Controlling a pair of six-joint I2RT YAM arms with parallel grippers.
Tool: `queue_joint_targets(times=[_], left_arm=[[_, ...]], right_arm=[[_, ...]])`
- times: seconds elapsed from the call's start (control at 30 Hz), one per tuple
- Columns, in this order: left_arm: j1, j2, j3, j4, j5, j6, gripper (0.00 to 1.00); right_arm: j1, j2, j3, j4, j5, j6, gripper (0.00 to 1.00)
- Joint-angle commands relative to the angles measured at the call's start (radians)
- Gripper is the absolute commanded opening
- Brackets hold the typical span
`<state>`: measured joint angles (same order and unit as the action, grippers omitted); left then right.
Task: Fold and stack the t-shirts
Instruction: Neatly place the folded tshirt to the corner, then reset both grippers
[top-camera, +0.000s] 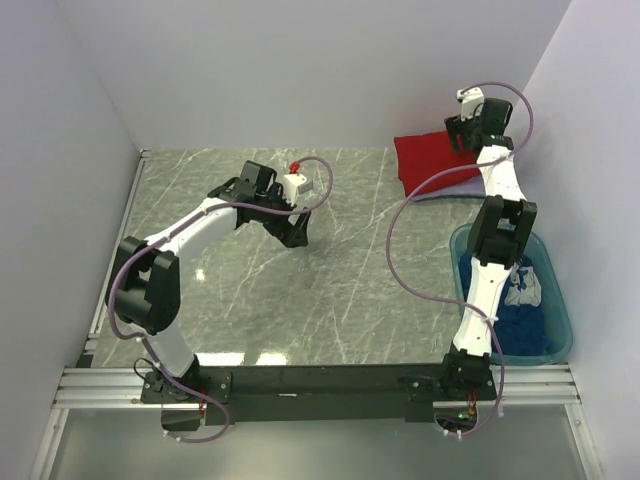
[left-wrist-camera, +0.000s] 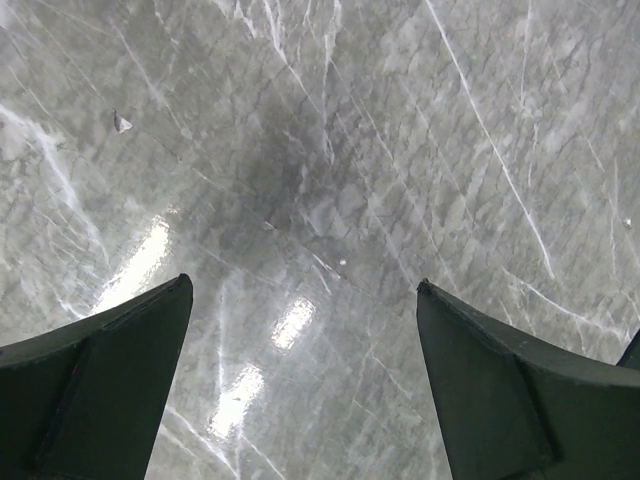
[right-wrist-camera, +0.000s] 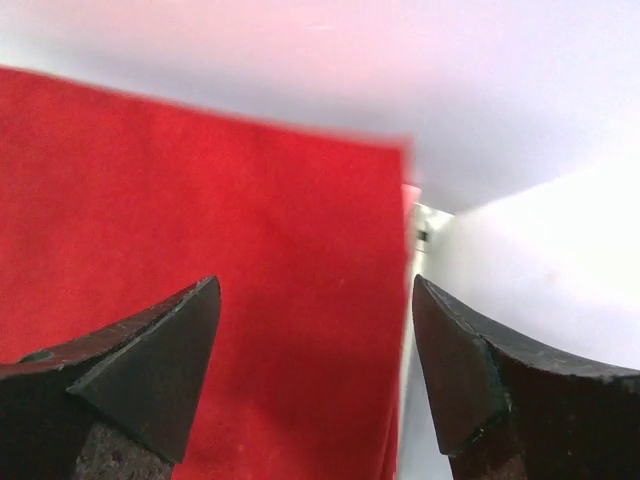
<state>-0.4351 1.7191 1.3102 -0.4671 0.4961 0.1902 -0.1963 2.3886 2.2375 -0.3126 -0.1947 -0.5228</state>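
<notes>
A folded bright red t-shirt (top-camera: 425, 160) lies at the far right of the table on top of a lavender t-shirt (top-camera: 452, 188), whose edge shows beneath it. A dark blue t-shirt with white print (top-camera: 525, 318) sits bunched in the teal tub. My right gripper (top-camera: 460, 132) hovers over the red shirt's right edge by the wall. In the right wrist view it (right-wrist-camera: 315, 285) is open, with the red cloth (right-wrist-camera: 200, 200) below and nothing between the fingers. My left gripper (top-camera: 295, 232) hangs open over bare marble (left-wrist-camera: 303, 285) near the table's middle.
The translucent teal tub (top-camera: 563, 300) stands at the near right beside the right arm. White walls close in the table at the back and on both sides. A metal rail (top-camera: 300, 380) runs along the near edge.
</notes>
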Motion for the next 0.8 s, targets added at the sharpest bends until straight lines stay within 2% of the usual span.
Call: queue_joint_targets(times=[0.0,0.27,0.4,0.43,0.53,0.67,0.77], left_arm=[[0.006,-0.045,0.009,-0.008,-0.014,0.023,0.99],[0.042,-0.130,-0.081,0.045,0.001,-0.052,0.99],[0.088,-0.177,-0.115,0.077,0.042,-0.124,0.99],[0.094,-0.199,-0.117,0.081,0.048,-0.133,0.99],[0.104,-0.245,-0.123,0.114,-0.019,-0.184,0.99],[0.113,-0.237,-0.049,0.035,-0.093,-0.228,0.99],[0.176,-0.220,0.018,-0.024,-0.039,-0.244,0.99]], right_arm=[[-0.011,-0.009,0.051,0.107,0.136,0.032,0.84],[0.003,-0.149,-0.010,0.092,0.107,0.173,0.87],[0.003,-0.213,-0.010,-0.032,-0.017,0.294,0.88],[0.003,-0.247,-0.016,-0.054,-0.088,0.317,0.89],[0.005,-0.337,-0.074,-0.102,-0.234,0.459,0.89],[0.024,-0.448,-0.163,-0.155,-0.331,0.565,0.90],[0.067,-0.512,-0.215,-0.310,-0.367,0.532,0.91]])
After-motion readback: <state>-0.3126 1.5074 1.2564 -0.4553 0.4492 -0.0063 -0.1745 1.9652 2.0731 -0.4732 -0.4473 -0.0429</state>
